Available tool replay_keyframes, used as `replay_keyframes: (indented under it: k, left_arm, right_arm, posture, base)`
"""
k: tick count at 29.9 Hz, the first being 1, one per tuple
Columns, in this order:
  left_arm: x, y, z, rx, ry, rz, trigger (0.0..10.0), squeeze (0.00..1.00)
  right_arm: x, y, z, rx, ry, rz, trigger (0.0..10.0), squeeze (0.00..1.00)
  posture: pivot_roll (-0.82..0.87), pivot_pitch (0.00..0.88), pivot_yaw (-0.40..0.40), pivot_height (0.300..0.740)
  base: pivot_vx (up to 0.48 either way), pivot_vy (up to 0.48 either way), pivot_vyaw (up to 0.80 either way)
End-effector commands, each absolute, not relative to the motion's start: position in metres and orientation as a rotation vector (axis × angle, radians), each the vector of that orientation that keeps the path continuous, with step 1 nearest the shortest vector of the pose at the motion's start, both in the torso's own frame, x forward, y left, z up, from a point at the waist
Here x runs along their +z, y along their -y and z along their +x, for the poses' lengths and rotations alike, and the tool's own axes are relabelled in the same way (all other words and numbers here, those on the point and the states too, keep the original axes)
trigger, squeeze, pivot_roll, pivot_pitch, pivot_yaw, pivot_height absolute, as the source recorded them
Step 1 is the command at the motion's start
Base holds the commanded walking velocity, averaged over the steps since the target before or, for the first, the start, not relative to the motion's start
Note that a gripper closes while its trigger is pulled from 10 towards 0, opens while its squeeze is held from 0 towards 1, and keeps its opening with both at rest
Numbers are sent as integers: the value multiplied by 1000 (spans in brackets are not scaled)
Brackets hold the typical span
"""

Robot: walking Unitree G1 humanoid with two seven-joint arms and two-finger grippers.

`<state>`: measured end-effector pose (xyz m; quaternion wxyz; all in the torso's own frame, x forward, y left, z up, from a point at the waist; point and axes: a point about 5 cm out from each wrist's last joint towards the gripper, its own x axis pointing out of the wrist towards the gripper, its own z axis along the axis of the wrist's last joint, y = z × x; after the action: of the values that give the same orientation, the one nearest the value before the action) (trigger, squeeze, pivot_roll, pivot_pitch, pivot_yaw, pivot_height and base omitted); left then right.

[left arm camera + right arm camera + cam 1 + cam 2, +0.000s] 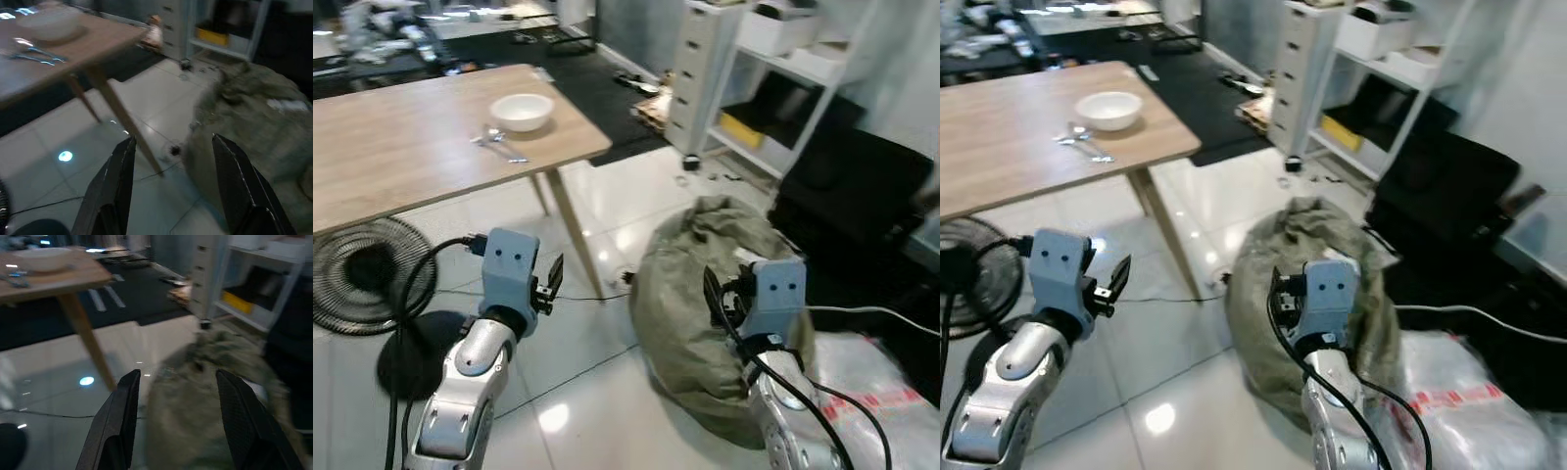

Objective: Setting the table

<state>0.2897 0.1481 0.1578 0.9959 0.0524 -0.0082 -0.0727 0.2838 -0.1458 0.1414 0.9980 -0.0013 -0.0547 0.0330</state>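
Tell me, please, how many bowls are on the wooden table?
1. A white bowl stands near the corner of the wooden table, with cutlery beside it. The table's far end is out of view.

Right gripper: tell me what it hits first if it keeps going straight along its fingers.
Probably the olive-green sack on the floor. The open right gripper points over the tiles with the sack filling the space between and beyond its fingers. The wooden table's leg lies off to one side. Depth is blurred, so this is a judgement.

One bowl [521, 111], one table [401, 147], one fan [367, 274], one sack [705, 294].
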Motion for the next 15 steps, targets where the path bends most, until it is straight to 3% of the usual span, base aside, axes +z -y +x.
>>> replay_keyframes:
  k: [1, 8, 15]
  left_arm:
    - [143, -153, 288, -131, -33, 123, 10000, 0]
    - [90, -176, 276, -96, -230, 203, 10000, 0]
    - [41, -195, 256, -85, -433, 238, 10000, 0]
  right_arm:
    - [128, 144, 281, 87, 60, -14, 10000, 0]
    - [77, 143, 271, 204, -134, -84, 10000, 0]
    - [21, 158, 255, 151, -383, -113, 10000, 0]
  posture:
    - [4, 0, 66, 740]
    - [14, 0, 57, 740]
    - [12, 0, 55, 740]
  base:
    - [0, 0, -800]
    - [0, 0, -800]
    - [0, 0, -800]
